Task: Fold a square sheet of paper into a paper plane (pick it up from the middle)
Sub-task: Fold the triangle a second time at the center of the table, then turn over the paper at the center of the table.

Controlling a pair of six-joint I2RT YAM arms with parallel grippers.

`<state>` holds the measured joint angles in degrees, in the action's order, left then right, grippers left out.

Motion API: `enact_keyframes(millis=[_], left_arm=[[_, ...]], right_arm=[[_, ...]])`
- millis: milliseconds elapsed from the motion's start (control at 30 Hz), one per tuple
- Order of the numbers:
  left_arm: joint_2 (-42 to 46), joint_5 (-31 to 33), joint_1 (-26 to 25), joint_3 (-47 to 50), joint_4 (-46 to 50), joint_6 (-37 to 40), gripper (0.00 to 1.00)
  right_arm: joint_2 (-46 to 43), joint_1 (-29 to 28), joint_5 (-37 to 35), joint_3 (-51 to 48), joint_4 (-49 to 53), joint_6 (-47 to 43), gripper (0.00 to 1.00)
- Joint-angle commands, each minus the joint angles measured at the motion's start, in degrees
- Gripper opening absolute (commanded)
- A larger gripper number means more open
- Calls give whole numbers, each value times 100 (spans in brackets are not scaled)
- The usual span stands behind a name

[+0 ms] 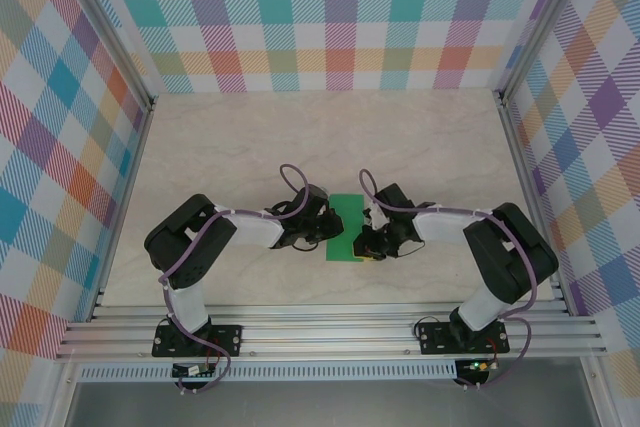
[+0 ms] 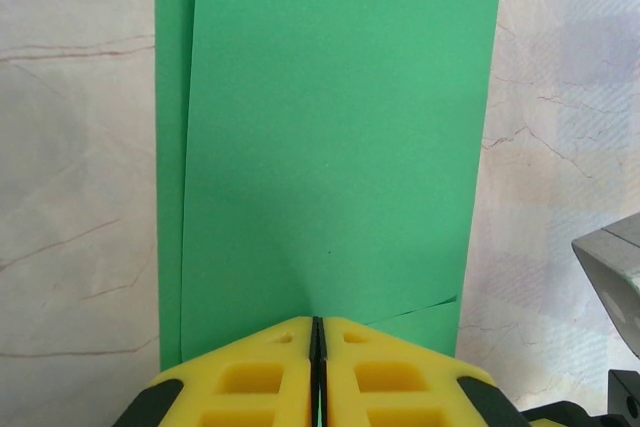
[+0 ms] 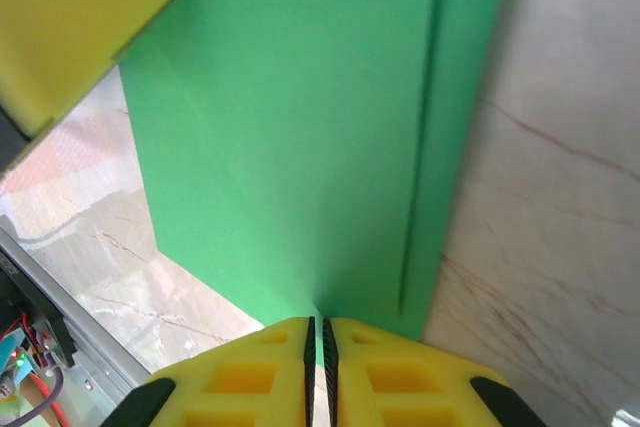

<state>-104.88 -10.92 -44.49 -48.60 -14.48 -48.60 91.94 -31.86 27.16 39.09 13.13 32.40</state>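
Observation:
The square sheet of paper (image 1: 346,226) is bright green and lies folded over in layers between my two grippers, low over the table. In the left wrist view the sheet (image 2: 330,147) shows a narrow under-layer along its left side and a slanted edge near the jaws. My left gripper (image 2: 317,323) is shut on its near edge. In the right wrist view the sheet (image 3: 300,137) has a smaller top flap, and my right gripper (image 3: 318,323) is slightly open at that edge, with green showing between the pads. The grippers face each other (image 1: 322,232) (image 1: 370,238). The paper plane is not yet made.
The pale marbled table (image 1: 300,137) is bounded by checked walls with metal rails left (image 1: 125,197) and right (image 1: 530,177). The aluminium base frame (image 1: 330,332) runs along the near edge. The left gripper's yellow finger (image 3: 70,17) looms at the right wrist view's top left.

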Motion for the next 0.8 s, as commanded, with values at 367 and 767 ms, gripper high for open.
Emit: enact_keyframes(millis=[367,767], left_arm=[[136,-102,-36,-42,213,42,14],[1114,164,-81,12,734,236,23]], right_arm=[[-841,237,-110,-339,782,-76,19],[-384,408,-355,426,604,-170,48]])
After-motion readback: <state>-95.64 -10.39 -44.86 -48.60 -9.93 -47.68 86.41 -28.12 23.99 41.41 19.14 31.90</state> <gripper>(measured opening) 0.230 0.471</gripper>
